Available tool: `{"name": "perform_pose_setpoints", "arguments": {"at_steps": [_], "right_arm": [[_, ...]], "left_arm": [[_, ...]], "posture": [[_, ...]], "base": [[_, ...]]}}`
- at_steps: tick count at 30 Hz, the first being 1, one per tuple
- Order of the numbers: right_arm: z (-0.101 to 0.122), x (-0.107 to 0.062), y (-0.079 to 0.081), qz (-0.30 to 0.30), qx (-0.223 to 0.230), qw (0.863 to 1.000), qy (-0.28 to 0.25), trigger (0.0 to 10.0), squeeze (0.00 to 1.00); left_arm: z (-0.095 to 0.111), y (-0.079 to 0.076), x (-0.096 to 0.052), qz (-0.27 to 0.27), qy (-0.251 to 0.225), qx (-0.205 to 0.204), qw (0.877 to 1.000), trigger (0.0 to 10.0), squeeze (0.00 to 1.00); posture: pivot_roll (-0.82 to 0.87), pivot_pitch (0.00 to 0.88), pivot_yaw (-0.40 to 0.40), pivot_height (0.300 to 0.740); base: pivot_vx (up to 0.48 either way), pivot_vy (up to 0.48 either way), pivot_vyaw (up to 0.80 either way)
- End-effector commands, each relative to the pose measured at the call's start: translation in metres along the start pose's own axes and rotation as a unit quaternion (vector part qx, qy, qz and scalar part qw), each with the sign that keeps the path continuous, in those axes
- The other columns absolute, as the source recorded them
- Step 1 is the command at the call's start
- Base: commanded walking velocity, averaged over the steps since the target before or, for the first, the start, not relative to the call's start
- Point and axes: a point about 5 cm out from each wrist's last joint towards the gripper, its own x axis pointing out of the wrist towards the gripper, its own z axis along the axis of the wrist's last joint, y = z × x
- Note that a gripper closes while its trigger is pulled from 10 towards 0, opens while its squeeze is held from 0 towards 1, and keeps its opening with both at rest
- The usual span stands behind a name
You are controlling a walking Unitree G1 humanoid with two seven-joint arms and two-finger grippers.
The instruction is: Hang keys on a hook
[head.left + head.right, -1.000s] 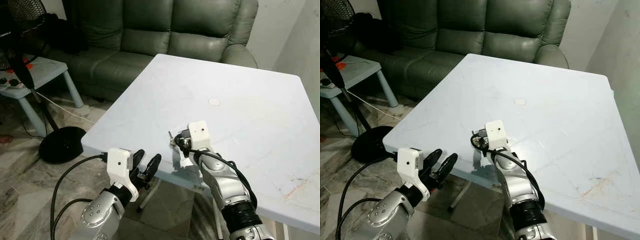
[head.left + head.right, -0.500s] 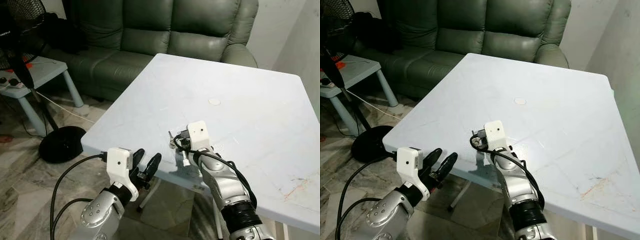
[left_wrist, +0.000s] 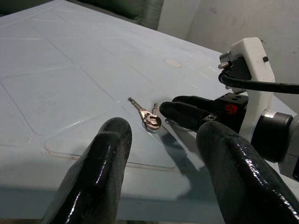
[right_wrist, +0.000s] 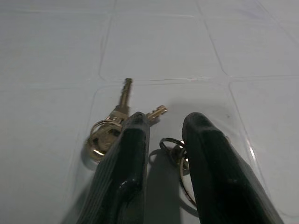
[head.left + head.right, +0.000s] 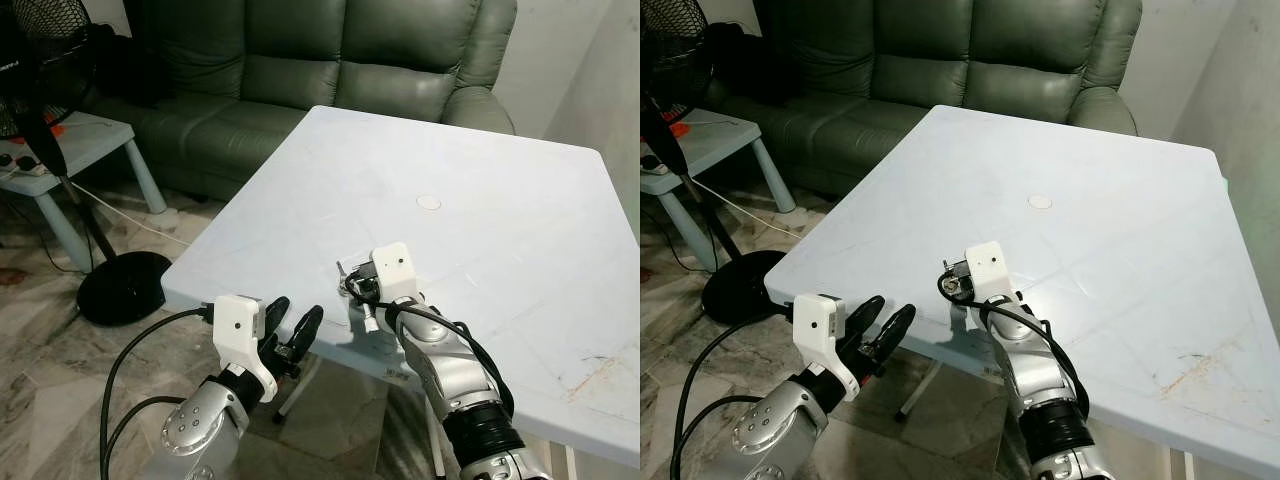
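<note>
Right now the right gripper (image 4: 161, 126) is resting low on the pale blue bench (image 5: 480, 170), close to its near edge and toward the near left corner. Its two black fingers (image 4: 128, 154) are standing a little apart, not clamped on anything, with their tips pressing down around the keys (image 4: 110, 130). The keys are lying flat on the bench top inside a faint square panel moulded into the surface. Two brass keys on a ring are sitting just beside the outside of one finger, their blades pointing away from the wrist, while a couple of thin metal rings (image 4: 180, 156) are showing in the gap between the fingers and partly under the other one. From the left wrist view the keys (image 3: 148, 116) are lying right at the tip of the right gripper's fingers.

The left gripper (image 5: 290, 325) is hovering a little above the bench's level and just off its near edge, over the marble floor (image 5: 60, 370), its fingers spread open and holding nothing.

Beyond the far edge of the bench a dark green sofa (image 5: 330, 60) is standing. Off to the left, a fan (image 5: 50, 60) on a round black base is standing beside a small side table (image 5: 95, 140).
</note>
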Motion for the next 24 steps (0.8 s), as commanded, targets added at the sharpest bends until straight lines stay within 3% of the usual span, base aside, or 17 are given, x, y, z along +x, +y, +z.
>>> {"name": "perform_pose_setpoints", "arguments": {"at_steps": [1,8,9,12,13,14,15,17,18,19,24], "right_arm": [[-0.0052,0.0006,0.0011,0.003,-0.004,1.0,0.016,10.0,0.0],[-0.0078,0.0014,0.0021,0.005,-0.012,1.0,0.024,10.0,0.0],[-0.0075,0.0016,0.0022,0.004,-0.014,1.0,0.023,8.2,0.0],[-0.0074,0.0025,0.0022,0.0,-0.016,1.0,0.025,8.4,0.0],[-0.0073,0.0026,0.0024,0.001,-0.016,1.0,0.024,7.3,0.0],[-0.0072,0.0026,0.0025,0.001,-0.017,1.0,0.024,7.3,0.0],[-0.0069,0.0027,0.0023,0.0,-0.017,1.0,0.023,5.3,0.0],[-0.0067,0.0029,0.0021,-0.001,-0.017,1.0,0.022,4.7,0.0],[-0.0067,0.0031,0.0019,-0.003,-0.017,1.0,0.023,4.0,0.0],[-0.0063,0.0033,0.0015,-0.006,-0.018,1.0,0.021,0.0,0.0],[-0.0047,0.0044,-0.0003,-0.019,-0.018,1.0,0.015,0.0,0.0]], "left_arm": [[0.0034,-0.0014,-0.0006,0.001,-0.004,0.001,1.0,10.0,0.0],[0.0049,-0.0018,0.0002,0.001,-0.007,0.0,1.0,10.0,0.0],[0.005,-0.0018,0.0002,0.001,-0.007,0.0,1.0,10.0,0.0],[0.0052,-0.0018,0.0004,0.002,-0.008,0.0,1.0,10.0,0.0],[0.0052,-0.0018,0.0004,0.002,-0.008,-0.001,1.0,10.0,0.0],[0.0052,-0.0018,0.0003,0.002,-0.008,-0.001,1.0,10.0,0.0],[0.0051,-0.002,0.0005,0.002,-0.008,-0.001,1.0,10.0,0.0],[0.0051,-0.0023,0.0006,0.002,-0.008,-0.001,1.0,10.0,0.0],[0.005,-0.0024,0.0006,0.002,-0.008,-0.002,1.0,10.0,0.0],[0.0049,-0.0024,0.0006,0.001,-0.008,-0.002,1.0,10.0,0.0],[0.0047,-0.0024,0.0011,0.002,-0.008,-0.002,1.0,10.0,0.0]], "posture": [[0.19,0.08,-0.026,0.74],[0.2,0.077,-0.029,0.74],[0.2,0.077,-0.029,0.74],[0.2,0.078,-0.03,0.74],[0.2,0.078,-0.03,0.74],[0.2,0.078,-0.03,0.74],[0.2,0.079,-0.03,0.74],[0.2,0.079,-0.03,0.74],[0.2,0.08,-0.03,0.74],[0.2,0.08,-0.03,0.74],[0.2,0.079,-0.03,0.74]], "base": [[0.0,0.0,0.0],[0.0,0.0,0.0],[0.0,0.0,0.0],[0.0,0.0,0.0],[0.0,0.0,0.0],[0.0,0.0,0.0],[0.0,0.0,0.0],[0.0,0.0,0.0],[0.0,0.0,0.0],[0.0,0.0,0.0],[0.0,0.0,0.0]]}}
